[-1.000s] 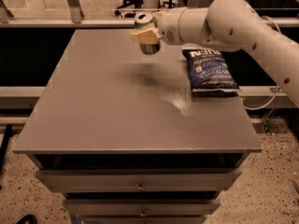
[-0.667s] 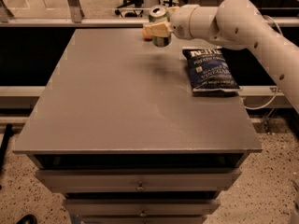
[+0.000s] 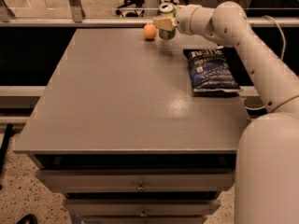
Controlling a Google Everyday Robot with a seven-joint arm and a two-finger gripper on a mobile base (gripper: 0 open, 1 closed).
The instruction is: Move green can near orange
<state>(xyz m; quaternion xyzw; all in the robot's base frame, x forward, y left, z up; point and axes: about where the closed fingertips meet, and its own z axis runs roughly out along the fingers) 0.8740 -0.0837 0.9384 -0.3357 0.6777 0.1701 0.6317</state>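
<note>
The green can (image 3: 167, 18), with its silver top showing, is held upright at the far edge of the grey table (image 3: 117, 97). My gripper (image 3: 163, 22) is shut on the can, its pale fingers (image 3: 162, 23) wrapped around the can's side. The orange (image 3: 149, 31), small and round, sits on the table just left of the can, a short gap apart. The can seems to hover just above or at the table surface; I cannot tell which.
A dark blue chip bag (image 3: 211, 70) lies flat at the right side of the table. My white arm (image 3: 252, 59) reaches in from the right over the bag. Drawers (image 3: 140, 185) are below the table front. A rail runs behind the far edge.
The gripper with the can has moved farther back toward the table's far edge, and the orange now shows beside it.
</note>
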